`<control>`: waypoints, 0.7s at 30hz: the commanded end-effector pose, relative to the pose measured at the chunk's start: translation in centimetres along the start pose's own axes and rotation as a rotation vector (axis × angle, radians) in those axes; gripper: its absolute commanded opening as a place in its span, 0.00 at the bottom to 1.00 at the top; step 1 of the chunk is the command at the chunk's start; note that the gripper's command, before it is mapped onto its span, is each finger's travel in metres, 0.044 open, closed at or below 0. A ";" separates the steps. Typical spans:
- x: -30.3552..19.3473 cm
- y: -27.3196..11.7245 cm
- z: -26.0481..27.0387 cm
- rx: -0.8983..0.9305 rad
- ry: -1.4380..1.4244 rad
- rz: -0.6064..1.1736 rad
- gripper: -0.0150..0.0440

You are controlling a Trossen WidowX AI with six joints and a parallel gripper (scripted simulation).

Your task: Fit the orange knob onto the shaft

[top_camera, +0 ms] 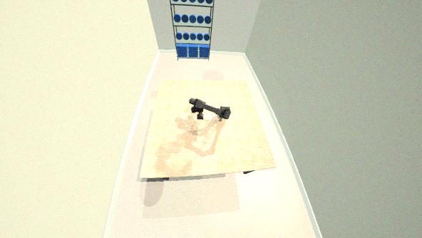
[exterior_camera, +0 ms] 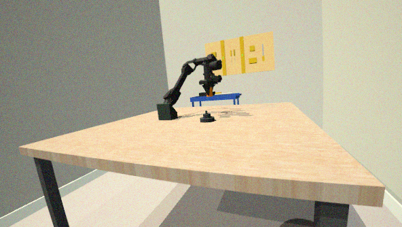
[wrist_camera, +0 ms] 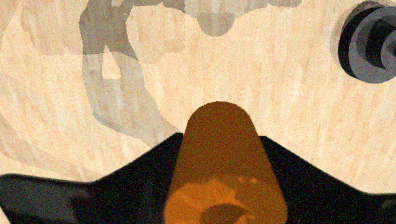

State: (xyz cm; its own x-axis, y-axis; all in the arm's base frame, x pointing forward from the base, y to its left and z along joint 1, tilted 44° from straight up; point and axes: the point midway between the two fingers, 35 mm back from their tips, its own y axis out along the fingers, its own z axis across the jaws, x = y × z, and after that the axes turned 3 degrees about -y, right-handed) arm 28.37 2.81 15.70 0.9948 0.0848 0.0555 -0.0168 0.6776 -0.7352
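Note:
The gripper (exterior_camera: 209, 94) (wrist_camera: 221, 136) is shut on the orange knob (exterior_camera: 210, 91) (wrist_camera: 220, 155), its black fingers on either side of it. The knob is held in the air, higher than the pedestal and off to one side of it in the wrist view. A dark opening shows in the knob's near end, cut by the frame's bottom edge. The round pedestal (exterior_camera: 207, 119) (wrist_camera: 359, 65) stands on the table, at the upper right in the wrist view. Its dark shaft (exterior_camera: 206, 112) points up, bare. The shaft's flat side cannot be made out. The arm hides knob and pedestal in the top view.
The arm (top_camera: 214, 108) (exterior_camera: 180, 83) reaches over the wooden table (top_camera: 242, 149) (exterior_camera: 238, 146) from its base (top_camera: 224, 112) (exterior_camera: 165, 112). Arm shadows cross the table. A blue bench (exterior_camera: 217, 98) and a shelf rack (top_camera: 192, 26) stand away from the table.

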 end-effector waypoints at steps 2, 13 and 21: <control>0.8 0.0 -1.4 -0.008 -0.009 -0.008 0.25; 2.1 0.6 -4.6 -0.007 -0.009 -0.009 0.25; 2.8 1.1 -7.0 -0.006 -0.010 -0.011 0.25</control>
State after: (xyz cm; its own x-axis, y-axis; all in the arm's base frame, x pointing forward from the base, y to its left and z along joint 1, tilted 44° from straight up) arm 31.39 -0.57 10.94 0.9949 0.0829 0.0579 -0.0139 0.6789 -0.7341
